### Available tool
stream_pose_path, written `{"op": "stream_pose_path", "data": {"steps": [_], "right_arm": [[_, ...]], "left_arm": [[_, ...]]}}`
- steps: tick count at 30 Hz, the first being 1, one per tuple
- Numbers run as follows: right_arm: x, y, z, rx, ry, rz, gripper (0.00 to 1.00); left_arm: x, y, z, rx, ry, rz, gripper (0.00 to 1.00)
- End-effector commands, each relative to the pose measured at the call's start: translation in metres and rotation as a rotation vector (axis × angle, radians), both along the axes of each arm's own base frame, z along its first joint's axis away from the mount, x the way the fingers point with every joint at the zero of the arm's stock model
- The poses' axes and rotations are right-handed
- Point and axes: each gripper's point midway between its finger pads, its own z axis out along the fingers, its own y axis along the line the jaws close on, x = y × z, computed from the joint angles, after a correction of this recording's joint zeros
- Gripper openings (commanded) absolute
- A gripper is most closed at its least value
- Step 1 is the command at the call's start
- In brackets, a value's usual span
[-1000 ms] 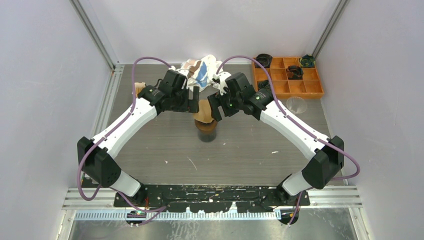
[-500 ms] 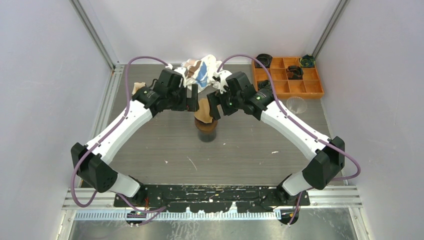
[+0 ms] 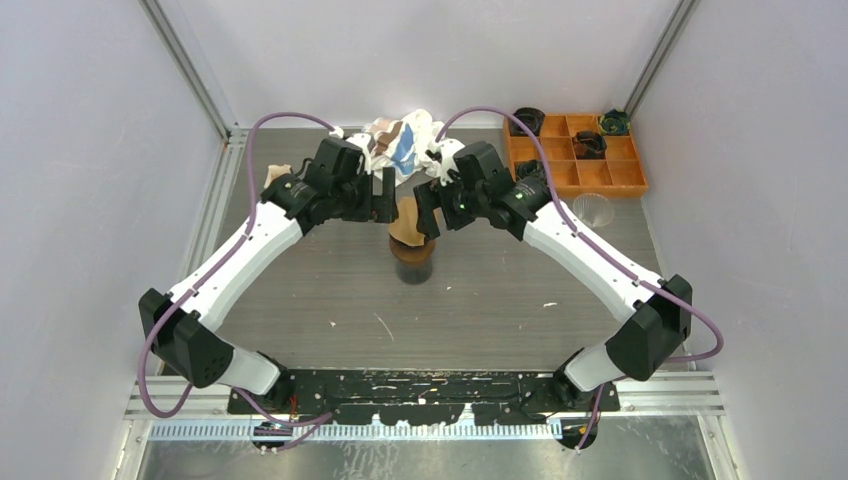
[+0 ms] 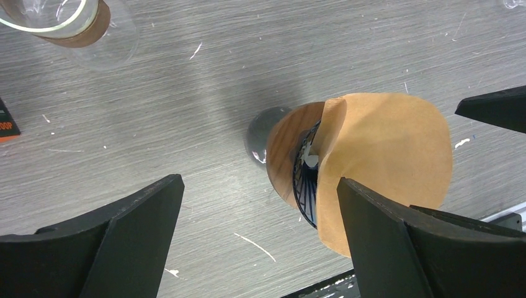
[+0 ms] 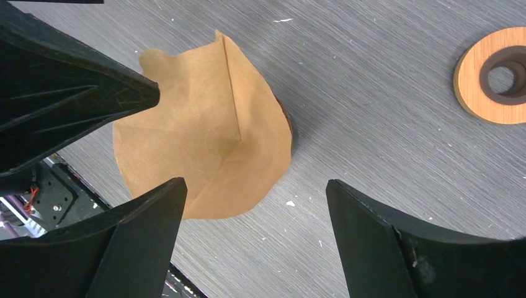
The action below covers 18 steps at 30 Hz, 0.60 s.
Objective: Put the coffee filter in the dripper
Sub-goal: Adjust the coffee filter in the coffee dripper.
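The brown paper coffee filter stands as an open cone in the mouth of the dripper at the table's middle. In the left wrist view the filter leans to one side, so the dripper's wooden collar and part of its black ribbed inside show. In the right wrist view the filter covers nearly all of the dripper. My left gripper hovers open on the filter's left. On the filter's right my right gripper is open too. Neither holds anything.
An orange compartment tray with dark parts sits at the back right, a clear cup in front of it. Crumpled white-and-blue packaging lies at the back middle. A glass vessel with a brown band and a wooden ring lie nearby.
My left arm has risen slightly, with its jaws a touch wider. The right arm and the filter have barely shifted.
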Motion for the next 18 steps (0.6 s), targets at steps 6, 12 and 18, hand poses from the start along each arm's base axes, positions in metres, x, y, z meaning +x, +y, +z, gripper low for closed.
{"op": "stream_pose_path", "data": {"steps": [6, 12, 18], "right_arm": [[0.004, 0.008, 0.005, 0.006, 0.024, 0.026, 0.89], [0.007, 0.006, 0.009, -0.001, 0.007, 0.012, 0.89], [0.021, 0.006, 0.035, 0.011, -0.065, -0.019, 0.85]], "left_arm": [[0.010, 0.005, 0.000, 0.042, -0.005, 0.025, 0.98], [0.011, 0.008, -0.005, 0.071, 0.000, 0.025, 0.98], [0.012, 0.008, -0.005, 0.081, 0.001, 0.018, 0.98]]}}
